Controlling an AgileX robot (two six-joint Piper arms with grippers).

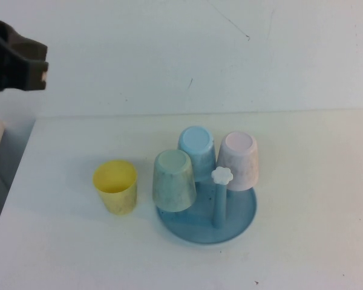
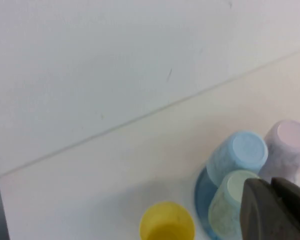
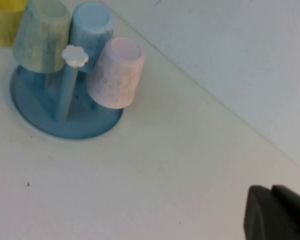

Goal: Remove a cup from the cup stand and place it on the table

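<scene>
The pale-yellow cup point(image 1: 115, 186) stands upright, mouth up, on the white table point(image 1: 302, 241), just left of the blue cup stand point(image 1: 236, 223). It also shows in the left wrist view point(image 2: 166, 222) and the right wrist view point(image 3: 5, 22). One peg with a white flower knob point(image 1: 221, 176) is bare. My left gripper point(image 1: 43, 69) is raised at the far left, well above and away from the cup, shut and empty; its fingers point(image 2: 257, 210) look closed together. My right gripper point(image 3: 270, 192) is out of the high view, shut and empty, off to the stand's right.
A pale green cup point(image 1: 173, 180), a light blue cup point(image 1: 197, 151) and a pink cup point(image 1: 239, 160) hang upside down on the stand's pegs. The table's left edge point(image 1: 12, 181) is near the yellow cup. A white wall rises behind the table.
</scene>
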